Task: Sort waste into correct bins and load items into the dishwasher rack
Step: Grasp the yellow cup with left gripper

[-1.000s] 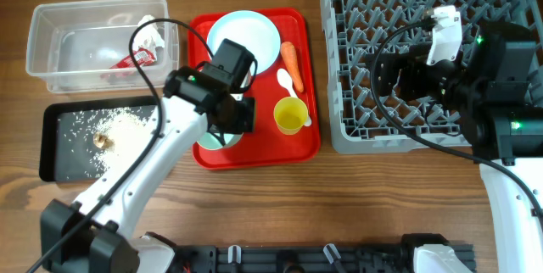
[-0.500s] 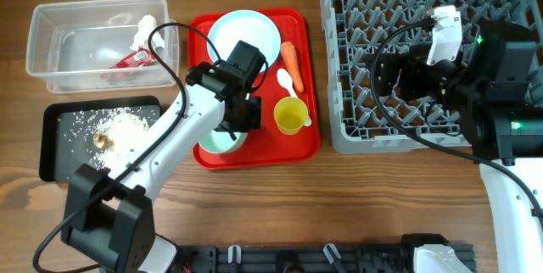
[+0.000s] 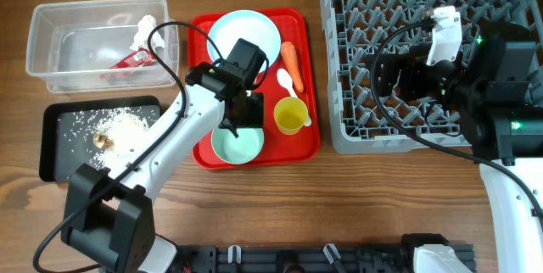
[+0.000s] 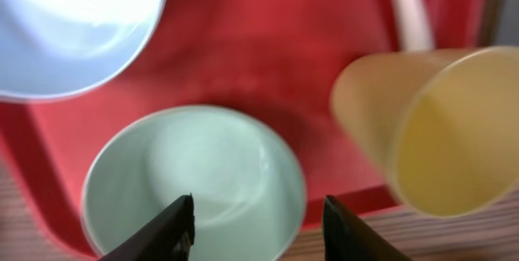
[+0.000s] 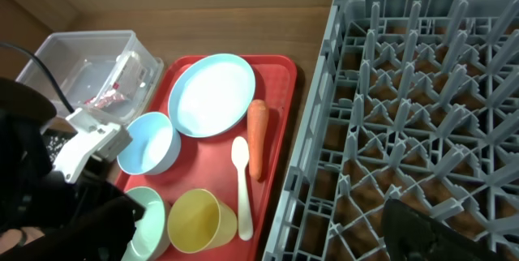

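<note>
Loading step: hovering with left hand (image 4: 258,216) half open over pale green bowl (image 4: 195,181); next must lower, pinch its rim, carry to dishwasher rack (image 3: 356,44).

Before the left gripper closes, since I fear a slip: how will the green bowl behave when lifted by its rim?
The green bowl looks empty and thin-walled, so probably light and stiff. Its glossy surface may slip in the open left gripper. Low and wide on the red tray, it should not tip, though a rim pinch might tilt it.

a brown wooden table (image 3: 280,205) under even light.
</note>
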Controlling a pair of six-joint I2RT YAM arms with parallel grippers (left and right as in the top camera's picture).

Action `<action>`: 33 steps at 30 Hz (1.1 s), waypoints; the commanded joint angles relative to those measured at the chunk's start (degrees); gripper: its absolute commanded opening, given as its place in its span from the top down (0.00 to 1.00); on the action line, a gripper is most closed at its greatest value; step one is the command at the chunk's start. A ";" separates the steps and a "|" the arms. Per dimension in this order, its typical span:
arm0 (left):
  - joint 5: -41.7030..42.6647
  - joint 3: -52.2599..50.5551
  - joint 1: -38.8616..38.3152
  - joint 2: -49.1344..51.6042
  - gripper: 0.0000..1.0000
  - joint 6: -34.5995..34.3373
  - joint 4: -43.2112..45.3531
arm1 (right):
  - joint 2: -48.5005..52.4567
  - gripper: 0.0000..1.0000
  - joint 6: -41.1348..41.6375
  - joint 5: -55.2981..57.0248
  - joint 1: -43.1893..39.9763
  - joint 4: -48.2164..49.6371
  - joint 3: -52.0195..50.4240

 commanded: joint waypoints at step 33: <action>8.39 -0.26 -1.49 8.90 0.84 9.60 16.02 | 0.37 0.00 0.22 0.39 -0.15 0.09 1.46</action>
